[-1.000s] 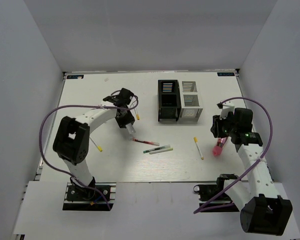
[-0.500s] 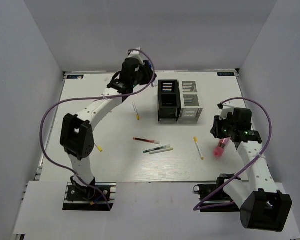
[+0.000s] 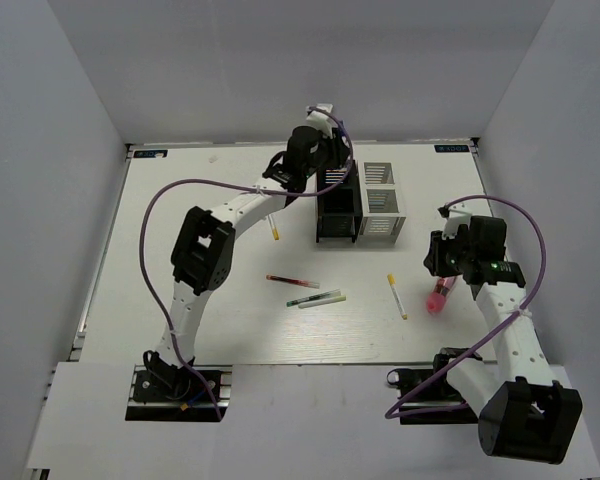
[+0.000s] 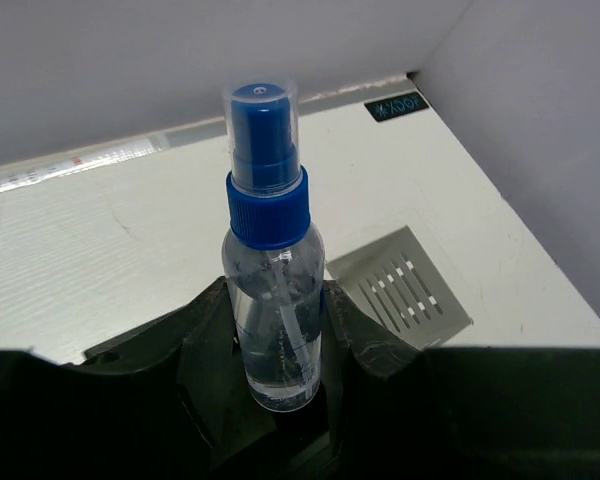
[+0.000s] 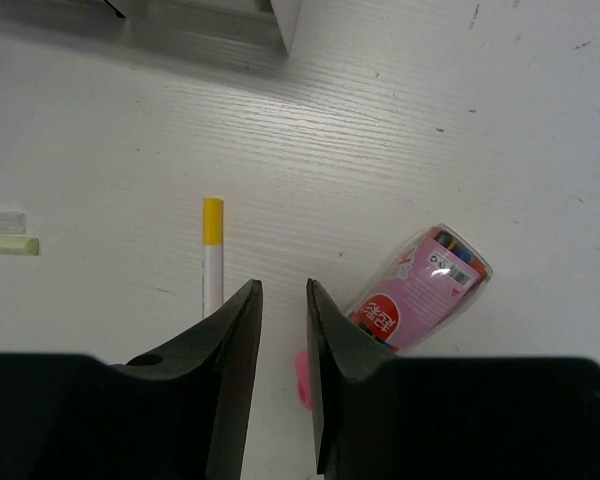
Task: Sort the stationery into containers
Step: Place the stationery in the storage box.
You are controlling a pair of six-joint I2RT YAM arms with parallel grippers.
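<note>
Left arm (image 3: 236,207) stretches far over the black organiser (image 3: 337,215), left end effector (image 4: 275,300) gripping the bottle (image 4: 270,200). Right end effector (image 5: 283,300) hangs barely parted, empty, by the pink cylinder (image 5: 420,290).

Left gripper (image 4: 277,345) carried bottle (image 4: 270,262) rightward, apparently above black organiser (image 3: 336,218)

The clear plastic spray bottle (image 4: 273,345) has a blue collar and nozzle. The black square slatted organiser (image 3: 337,205) stands by the white-grey square slatted organiser (image 3: 380,212). The stubby pink plastic cylinder (image 5: 420,290) carries a red label. The thin white pen (image 5: 212,262) is yellow-tipped. The white desk (image 5: 500,130) shows faint wood grain.
</note>
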